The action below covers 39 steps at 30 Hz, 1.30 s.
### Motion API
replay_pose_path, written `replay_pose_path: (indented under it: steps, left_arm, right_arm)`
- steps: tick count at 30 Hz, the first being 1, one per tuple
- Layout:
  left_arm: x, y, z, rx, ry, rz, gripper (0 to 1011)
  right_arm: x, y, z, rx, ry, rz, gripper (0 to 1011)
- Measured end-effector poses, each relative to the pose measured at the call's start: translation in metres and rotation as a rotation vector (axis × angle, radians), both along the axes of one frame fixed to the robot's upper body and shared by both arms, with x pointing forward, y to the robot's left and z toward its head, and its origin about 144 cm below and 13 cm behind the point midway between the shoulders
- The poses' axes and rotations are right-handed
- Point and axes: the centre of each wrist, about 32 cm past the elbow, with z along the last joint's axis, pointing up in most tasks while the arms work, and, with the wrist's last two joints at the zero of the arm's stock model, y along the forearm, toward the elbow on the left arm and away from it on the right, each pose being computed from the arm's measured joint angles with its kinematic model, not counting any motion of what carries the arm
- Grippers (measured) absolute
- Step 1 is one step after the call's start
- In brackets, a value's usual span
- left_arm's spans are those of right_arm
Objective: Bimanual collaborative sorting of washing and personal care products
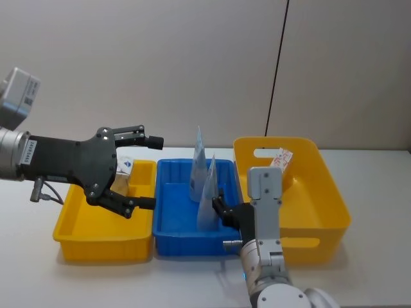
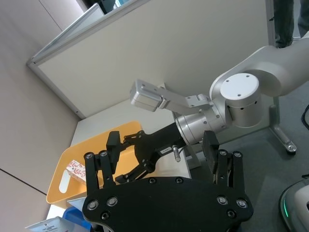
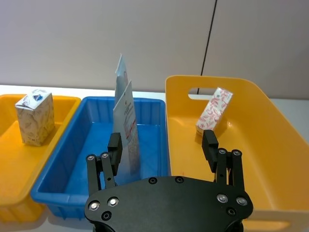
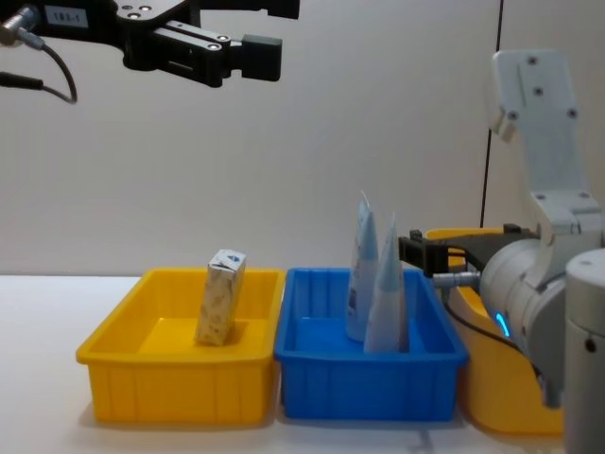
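surface: white table [image 1: 376, 256] | left: yellow bin [image 1: 103, 247] | middle: blue bin [image 1: 186, 247], touching it | right: larger yellow bin [image 1: 331, 224]

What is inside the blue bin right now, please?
Two stand-up pouches stand upright in the blue bin, nothing else visible; what lies behind them is covered. The open right hand hovers beside them.

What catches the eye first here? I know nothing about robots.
Two pale stand-up pouches stand upright in the middle blue bin, with the open right gripper beside them. The open left gripper hangs high over the left yellow bin, which holds a beige-print carton.
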Motion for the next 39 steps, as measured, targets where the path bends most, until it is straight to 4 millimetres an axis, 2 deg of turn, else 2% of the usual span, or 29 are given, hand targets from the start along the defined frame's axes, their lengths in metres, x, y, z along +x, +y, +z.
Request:
replay_pose_path:
  steps: [23, 39]
  left_arm:
    - [0.000, 0.000, 0.000, 0.000, 0.000, 0.000, 1001]
    - [0.000, 0.000, 0.000, 0.000, 0.000, 0.000, 1001]
  right_arm:
    - [0.028, -0.015, -0.007, -0.078, -0.012, 0.090, 1004]
    - [0.038, -0.023, -0.010, -0.102, -0.005, 0.108, 1004]
